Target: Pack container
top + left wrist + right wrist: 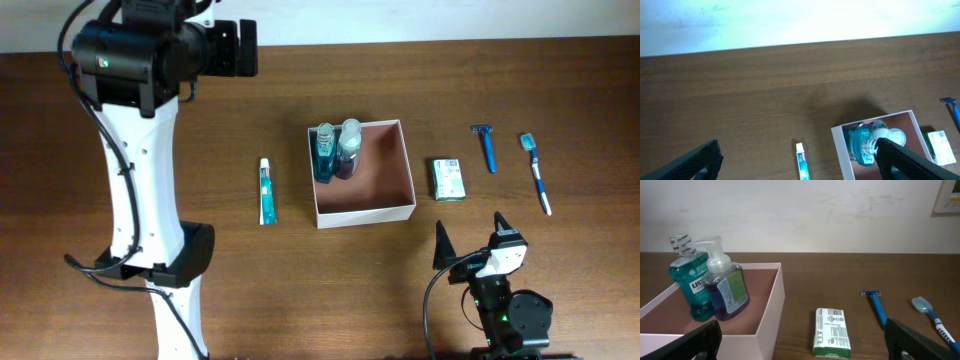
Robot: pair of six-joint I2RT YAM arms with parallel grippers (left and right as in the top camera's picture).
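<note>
The square white-walled container [385,175] with a pinkish-brown floor sits mid-table. The left gripper [797,144] and right gripper [468,222] both stand spread wide, empty. The upright teal mouthwash bottle [324,150] inside could topple if the white-and-teal toothpaste tube [266,192] knocks it on entry.

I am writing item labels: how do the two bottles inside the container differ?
The mouthwash bottle holds teal liquid; the soap bottle holds dark purple liquid. The mouthwash bottle has a clear cap; the soap bottle has a white pump. Both stand upright, side by side, in the container.
</note>
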